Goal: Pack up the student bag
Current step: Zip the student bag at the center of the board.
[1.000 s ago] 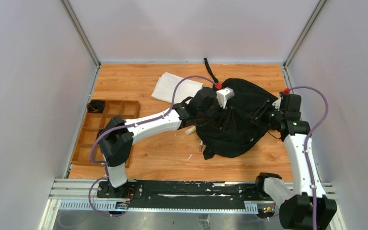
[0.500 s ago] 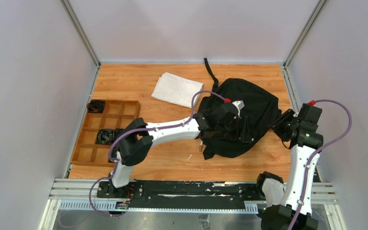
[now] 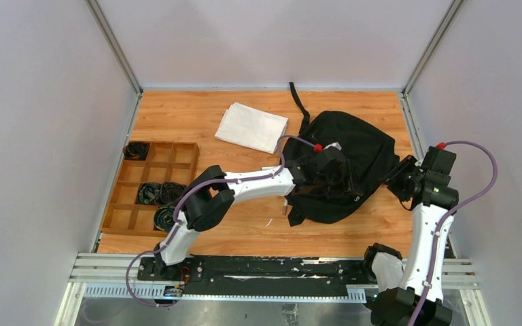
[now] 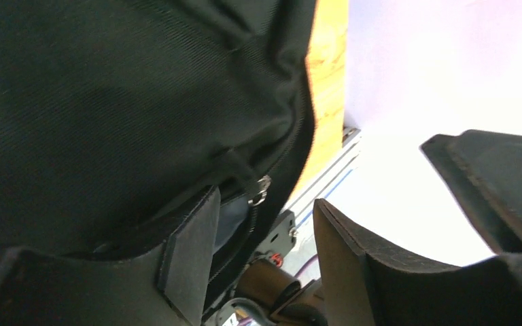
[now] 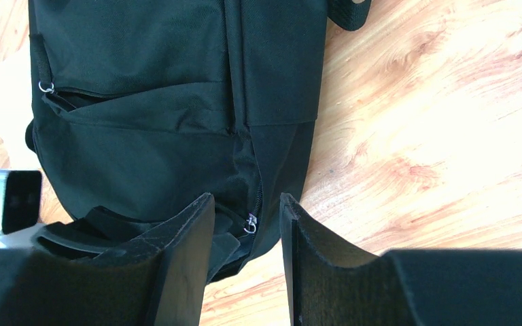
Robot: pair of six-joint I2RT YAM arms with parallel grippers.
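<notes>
top external: high above student bag (image 3: pixel 361 151), faces down, far | left wrist: right against student bag, close-up | right wrist: over student bag, faces down, near | shared: student bag

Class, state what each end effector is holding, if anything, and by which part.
Nothing: the left end effector and right end effector are both open by the student bag.

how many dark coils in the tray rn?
4 coils. One in the tray's far-left compartment; two side by side in the third row; one in the nearest row, beside the left arm. The arm overlaps the tray's near-right corner, so more may be hidden.
</notes>
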